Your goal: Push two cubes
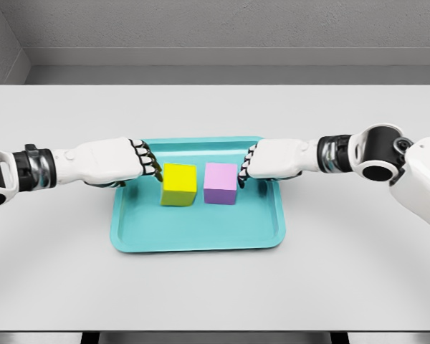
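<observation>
The yellow cube [179, 184] sat at three o'clock from the left hand [115, 162], the lilac cube [221, 183] at nine o'clock from the right hand [276, 158]; both fists were clenched, holding nothing.

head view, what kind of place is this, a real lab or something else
Most likely a simulated tabletop test scene, not a real room: a plain white table against bare grey walls, holding just a teal tray with a yellow cube and a purple cube, all with flat rendered surfaces.
</observation>
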You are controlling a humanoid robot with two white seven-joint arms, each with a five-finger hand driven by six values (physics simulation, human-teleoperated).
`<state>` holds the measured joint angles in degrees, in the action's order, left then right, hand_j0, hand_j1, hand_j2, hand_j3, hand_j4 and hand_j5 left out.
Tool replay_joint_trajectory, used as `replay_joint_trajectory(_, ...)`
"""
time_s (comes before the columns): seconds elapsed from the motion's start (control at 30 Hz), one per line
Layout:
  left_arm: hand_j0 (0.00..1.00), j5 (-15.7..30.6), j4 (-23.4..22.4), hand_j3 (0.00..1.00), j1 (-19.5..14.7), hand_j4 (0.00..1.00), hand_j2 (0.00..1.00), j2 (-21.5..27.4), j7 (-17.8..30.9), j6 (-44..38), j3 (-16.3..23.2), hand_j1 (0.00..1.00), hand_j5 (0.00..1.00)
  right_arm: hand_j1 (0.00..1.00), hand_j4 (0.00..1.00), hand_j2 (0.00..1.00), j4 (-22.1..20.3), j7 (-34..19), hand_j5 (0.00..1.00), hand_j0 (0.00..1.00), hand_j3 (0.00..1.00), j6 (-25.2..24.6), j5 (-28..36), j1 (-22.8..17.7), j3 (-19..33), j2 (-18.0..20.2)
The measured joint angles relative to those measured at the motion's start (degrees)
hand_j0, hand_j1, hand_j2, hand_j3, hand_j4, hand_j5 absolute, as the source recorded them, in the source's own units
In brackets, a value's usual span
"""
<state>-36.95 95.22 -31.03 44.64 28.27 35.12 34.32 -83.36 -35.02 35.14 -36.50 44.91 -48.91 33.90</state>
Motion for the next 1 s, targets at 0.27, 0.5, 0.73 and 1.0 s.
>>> replay_joint_trajectory(0.27,0.8,-0.1,0.2,0.8,-0.2,0.8,0.8,-0.8,0.7,0.0,0.0,0.8,0.8,0.65,0.65,0.65,0.1,0.0,0.65,0.65,0.65,0.0,-0.4,0.1,0.0,-1.1)
replay_joint_trajectory(0.5,0.8,0.1,-2.6,0.8,-0.1,0.8,0.8,0.3,0.8,0.0,-0.1,0.8,0.8,0.65,0.65,0.65,0.8,0.0,0.65,0.65,0.65,0.0,-0.5,0.4,0.0,-1.3)
replay_joint_trajectory(0.73,0.8,0.2,-4.7,0.8,-0.2,0.8,0.8,1.9,0.8,0.0,-0.5,0.8,0.8,0.65,0.65,0.65,1.4,0.0,0.65,0.65,0.65,0.0,-0.7,0.4,0.0,-1.9)
replay_joint_trajectory(1.0,0.81,0.9,-4.9,0.81,-0.3,0.81,0.81,3.6,0.8,0.0,-1.2,0.81,0.81,0.65,0.65,0.65,1.2,0.0,0.65,0.65,0.65,0.0,-0.8,0.4,-0.2,-2.5)
